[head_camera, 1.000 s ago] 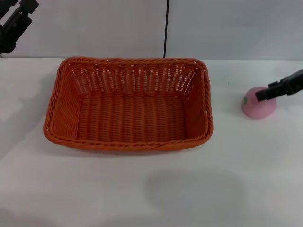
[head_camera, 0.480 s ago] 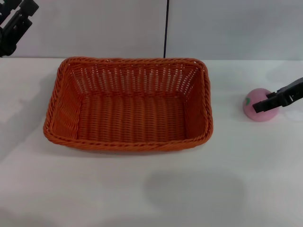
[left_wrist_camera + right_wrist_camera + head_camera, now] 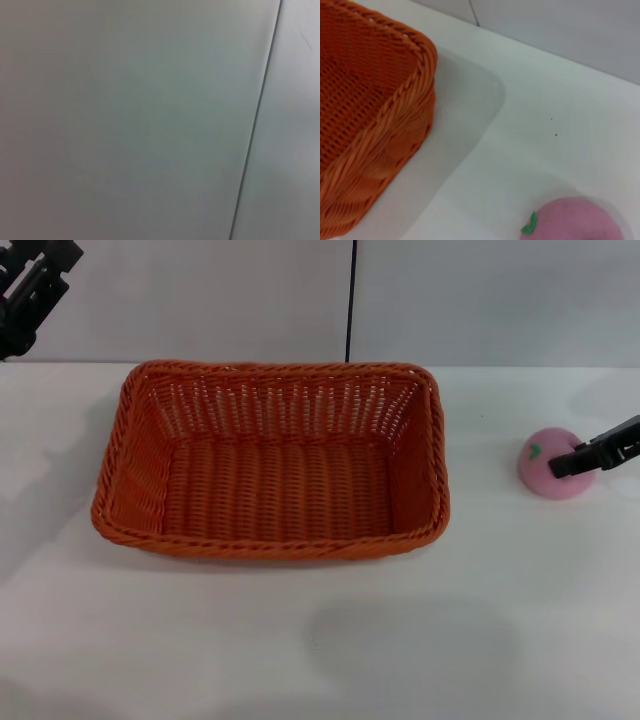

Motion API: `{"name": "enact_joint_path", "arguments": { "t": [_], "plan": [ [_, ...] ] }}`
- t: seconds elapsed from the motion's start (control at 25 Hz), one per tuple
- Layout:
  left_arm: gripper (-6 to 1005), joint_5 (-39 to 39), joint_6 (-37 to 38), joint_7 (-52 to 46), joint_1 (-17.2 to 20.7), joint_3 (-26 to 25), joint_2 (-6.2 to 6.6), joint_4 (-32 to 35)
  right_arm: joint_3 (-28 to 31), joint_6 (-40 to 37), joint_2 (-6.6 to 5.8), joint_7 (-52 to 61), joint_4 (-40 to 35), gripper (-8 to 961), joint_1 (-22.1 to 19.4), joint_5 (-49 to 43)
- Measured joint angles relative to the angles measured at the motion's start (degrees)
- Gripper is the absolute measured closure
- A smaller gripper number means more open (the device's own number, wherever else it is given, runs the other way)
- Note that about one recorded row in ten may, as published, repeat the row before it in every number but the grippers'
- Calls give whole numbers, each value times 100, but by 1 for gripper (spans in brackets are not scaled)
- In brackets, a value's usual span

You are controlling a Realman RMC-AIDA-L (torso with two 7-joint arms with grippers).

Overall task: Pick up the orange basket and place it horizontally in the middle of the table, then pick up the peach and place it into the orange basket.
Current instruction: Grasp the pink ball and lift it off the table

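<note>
The peach (image 3: 553, 464) sits on the table (image 3: 320, 640), right of the orange basket (image 3: 270, 460). It looks light and smooth (probably slippery); hold it across the middle. The right gripper (image 3: 580, 458) touches it, opening unclear.

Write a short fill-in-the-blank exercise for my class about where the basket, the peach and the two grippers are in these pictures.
1. The orange basket sits on the table and holds ____.
2. The peach lies on the table to the basket's ____ side, apart from it.
3. The ____ gripper is down at the peach.
4. The left gripper is raised near the far ____ corner of the table.

Missing words: nothing; right; right; left
</note>
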Motion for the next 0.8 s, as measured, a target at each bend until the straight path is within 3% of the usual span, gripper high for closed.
{"name": "enact_joint_path", "arguments": {
  "t": [0.32,0.48,0.6,0.8],
  "plan": [
    [401,1,-18,-3,-8,11,-2,-33,34,-48,6,5,-10,734,-11,29],
    [401,1,-32,-3,-9,21,-3,-33,171,-295,69,11,-297,799,-66,75],
    [400,1,-72,-4,-8,23,-3,-36,327,-607,205,16,-943,824,-222,219],
    [400,1,-81,-4,9,30,-3,-39,386,-888,537,21,-2486,848,-741,1153]
  ]
}}
